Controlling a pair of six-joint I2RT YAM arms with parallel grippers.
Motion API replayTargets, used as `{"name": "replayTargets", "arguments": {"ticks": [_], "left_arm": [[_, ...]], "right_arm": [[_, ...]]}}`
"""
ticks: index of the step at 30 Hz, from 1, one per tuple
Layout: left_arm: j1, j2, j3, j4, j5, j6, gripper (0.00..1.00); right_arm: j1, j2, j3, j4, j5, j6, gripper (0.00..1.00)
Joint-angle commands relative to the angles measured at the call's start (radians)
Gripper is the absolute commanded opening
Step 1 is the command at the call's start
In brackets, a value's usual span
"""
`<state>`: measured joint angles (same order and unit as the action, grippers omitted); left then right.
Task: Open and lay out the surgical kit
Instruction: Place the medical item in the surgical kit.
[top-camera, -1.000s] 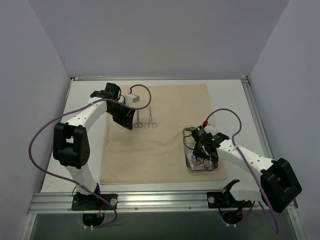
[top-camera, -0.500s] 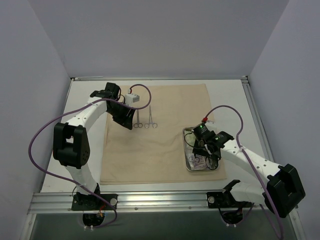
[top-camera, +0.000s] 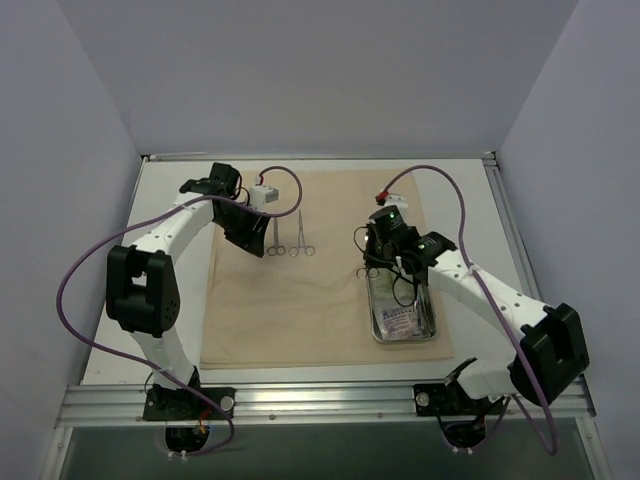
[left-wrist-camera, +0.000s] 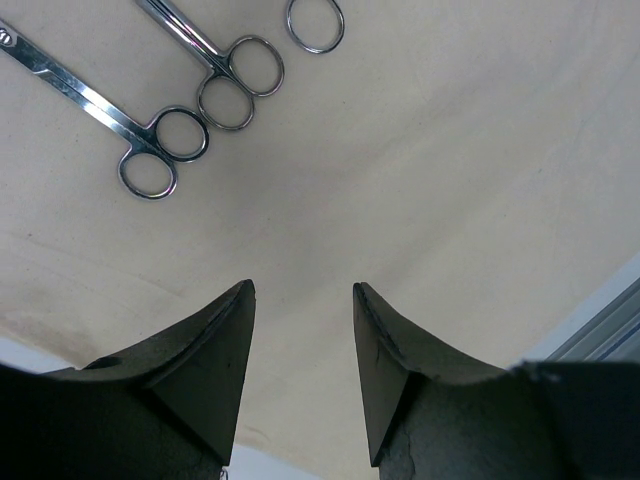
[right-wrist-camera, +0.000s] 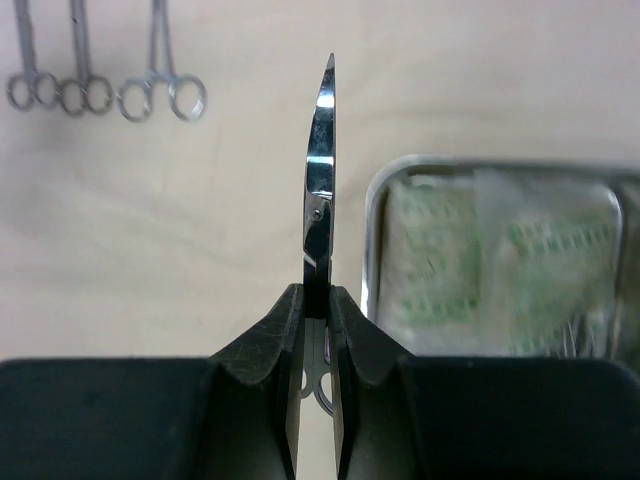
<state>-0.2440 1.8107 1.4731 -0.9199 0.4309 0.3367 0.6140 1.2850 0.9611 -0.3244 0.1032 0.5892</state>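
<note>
The beige cloth wrap lies spread flat on the table. The steel tray sits on its right part and holds pale packets. Ring-handled clamps lie side by side on the far left of the cloth. My right gripper is at the tray's far left corner, shut on a thin curved steel instrument held above the cloth. The tray rim and green-printed packets show to its right. My left gripper is open and empty over the cloth, just short of the clamps.
White table shows round the cloth, with a metal rail along the near edge. Grey walls close in the sides and back. Purple cables loop off both arms. A small white block sits at the left wrist.
My right gripper has risen out of the tray holding the steel instrument and moved towards the tray's far left corner. The left arm has not moved.
</note>
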Motion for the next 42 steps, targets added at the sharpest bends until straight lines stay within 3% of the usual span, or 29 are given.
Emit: {"name": "replayTargets", "arguments": {"ticks": [1,9,17,29,42], "left_arm": [[0.005,-0.017,0.055,-0.013,-0.006,0.013,0.53],[0.017,-0.019,0.044,-0.013,-0.047,0.019,0.53],[0.029,-0.016,0.027,-0.008,-0.054,0.025,0.53],[0.04,0.007,0.026,-0.008,-0.049,0.025,0.53],[0.045,0.018,0.027,-0.007,-0.046,0.03,0.53]], "right_arm": [[-0.005,0.132,0.102,0.163,-0.017,-0.199,0.0],[-0.01,0.388,0.214,0.433,-0.148,-0.292,0.0],[-0.03,0.641,0.375,0.444,-0.152,-0.236,0.0],[-0.066,0.796,0.441,0.516,-0.212,-0.118,0.0],[-0.079,0.835,0.432,0.509,-0.231,-0.049,0.0]]}}
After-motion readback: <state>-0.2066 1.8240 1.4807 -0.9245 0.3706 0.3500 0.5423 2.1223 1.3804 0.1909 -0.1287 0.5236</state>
